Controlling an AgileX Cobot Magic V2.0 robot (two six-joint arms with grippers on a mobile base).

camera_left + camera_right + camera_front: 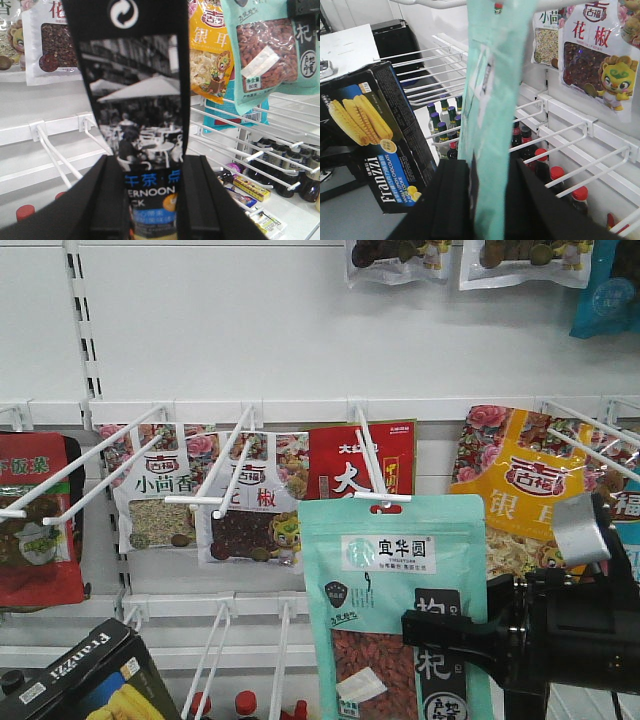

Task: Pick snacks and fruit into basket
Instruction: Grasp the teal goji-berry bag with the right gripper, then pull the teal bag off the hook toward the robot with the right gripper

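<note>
The snacks show as two packs. A mint-green pouch (393, 600) with a window of red berries is held up off the pegs, in front of a white peg (372, 455) on the shelf wall. My right gripper (490, 177) is shut on the pouch's right side edge, one black finger on each face. A black box (134, 95) printed with yellow pieces is clamped upright in my left gripper (151, 172); it also appears in the right wrist view as the box (372, 142) and in the front view's bottom left corner as the box (75, 680). The fruit and the basket are out of view.
Other pouches hang on pegs: an orange-yellow pouch (520, 490), a red pouch (38, 525) and spice pouches (245, 510). Long white wire pegs (95, 465) stick out toward me. Red-capped bottles (555, 175) and dark bottles (287, 172) stand on lower shelves.
</note>
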